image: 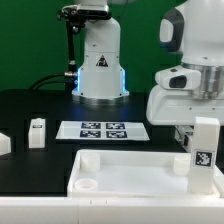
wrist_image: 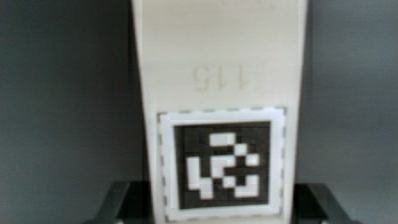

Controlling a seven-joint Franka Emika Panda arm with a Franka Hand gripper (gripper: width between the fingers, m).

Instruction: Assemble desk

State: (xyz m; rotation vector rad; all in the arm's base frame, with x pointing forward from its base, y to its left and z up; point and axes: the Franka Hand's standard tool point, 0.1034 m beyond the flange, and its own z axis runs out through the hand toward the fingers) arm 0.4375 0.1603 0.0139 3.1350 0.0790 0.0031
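Observation:
The white desk top (image: 125, 172) lies flat at the front of the black table, with a round socket (image: 88, 185) at its near corner on the exterior view's left. My gripper (image: 201, 140) is shut on a white square leg (image: 203, 148) with a black-and-white tag and holds it level, low over the table behind the desk top. In the wrist view the leg (wrist_image: 221, 90) fills the middle, and the dark fingers (wrist_image: 125, 200) press its sides. A second leg (image: 37, 132) lies on the table at the exterior view's left.
The marker board (image: 102, 130) lies flat behind the desk top. A white robot base (image: 100, 62) stands at the back with cables beside it. A white part (image: 4, 144) sits at the exterior view's left edge.

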